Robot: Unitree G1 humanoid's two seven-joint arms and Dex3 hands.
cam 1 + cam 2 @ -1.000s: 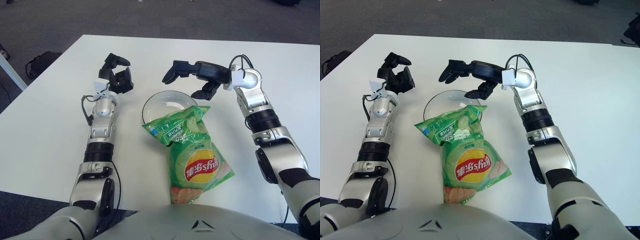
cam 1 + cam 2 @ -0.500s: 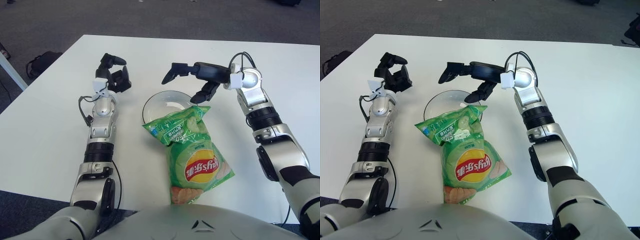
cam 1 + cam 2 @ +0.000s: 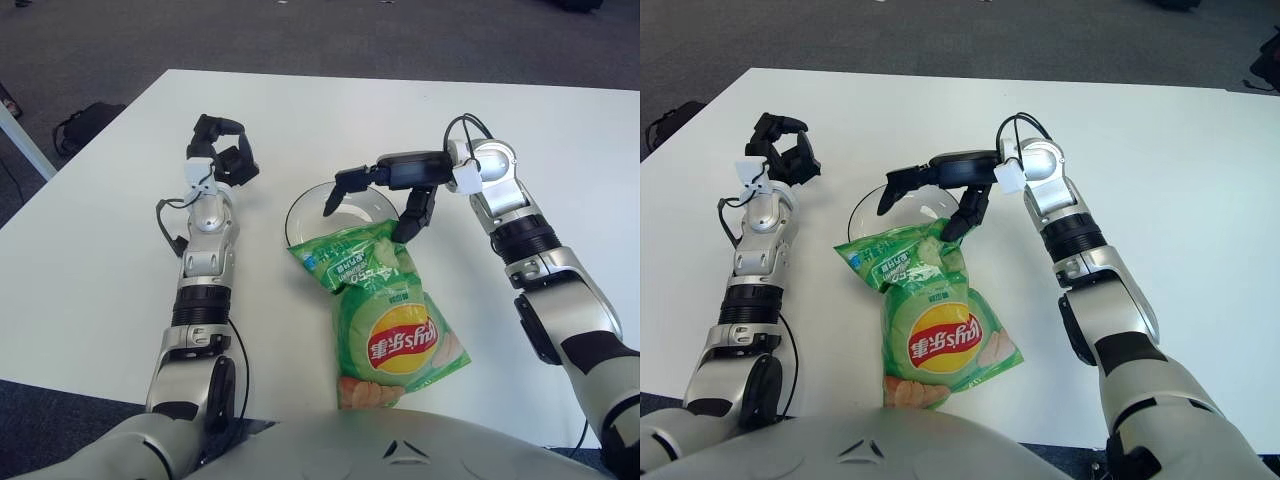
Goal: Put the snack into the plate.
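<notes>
The right hand (image 3: 385,190) has dropped from above the far rim of the plate (image 3: 305,205) to hang low over the bowl of it, just beyond the top edge of the snack (image 3: 385,300). Its fingers (image 3: 412,212) are spread wide and hold nothing; one dark finger points down close to the bag's upper corner, though I cannot tell if it touches. The bag's upper part has shifted very slightly, so contact may have begun. This reads as the start of a grasp or a drag on the bag's top edge, not yet a hold.

The snack lies flat on the white worktop (image 3: 90,260), mostly on the near side of the plate, with only its top end overlapping the plate's near rim. Its long axis runs from the plate toward the robot's body, the top end pointing away from the robot and leaning a little to the left, and the red logo is upside down to the camera. Most of the bag is outside the plate, so the task is far from done.

The left hand (image 3: 222,160) shows to the left of the plate, fingers curled, empty.
</notes>
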